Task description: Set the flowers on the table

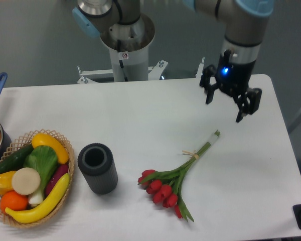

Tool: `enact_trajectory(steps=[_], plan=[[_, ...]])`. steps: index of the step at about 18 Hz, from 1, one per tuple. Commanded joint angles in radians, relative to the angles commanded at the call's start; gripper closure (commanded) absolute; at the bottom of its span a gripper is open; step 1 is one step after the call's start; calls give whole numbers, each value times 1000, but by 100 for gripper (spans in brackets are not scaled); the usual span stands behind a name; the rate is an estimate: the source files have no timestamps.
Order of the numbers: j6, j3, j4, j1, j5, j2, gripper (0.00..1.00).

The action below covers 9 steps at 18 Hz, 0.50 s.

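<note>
Red tulip flowers (pixel 170 186) (string-tied stems) lie flat on the smooth white table (pixel 140 120).

Basket (pixel 65 150) of toy produce, black cylinder (pixel 97 167)

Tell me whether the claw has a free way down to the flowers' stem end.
Probably yes. The open claw hangs high above and right of the flowers; nothing lies between it and their stems, and the black cylinder stands well left.

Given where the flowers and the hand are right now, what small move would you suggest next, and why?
Probably just lift the hand a little further up and clear. The flowers already lie flat on the table, and the hand is open, empty and well apart from the stem ends, so nothing seems left to place.
</note>
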Motion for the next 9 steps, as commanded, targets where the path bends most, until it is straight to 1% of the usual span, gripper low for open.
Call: enact_trajectory(steps=[3, 9], plan=[[43, -3, -23, 20, 0, 11, 0], [54, -5, -25, 25, -5, 9, 0]])
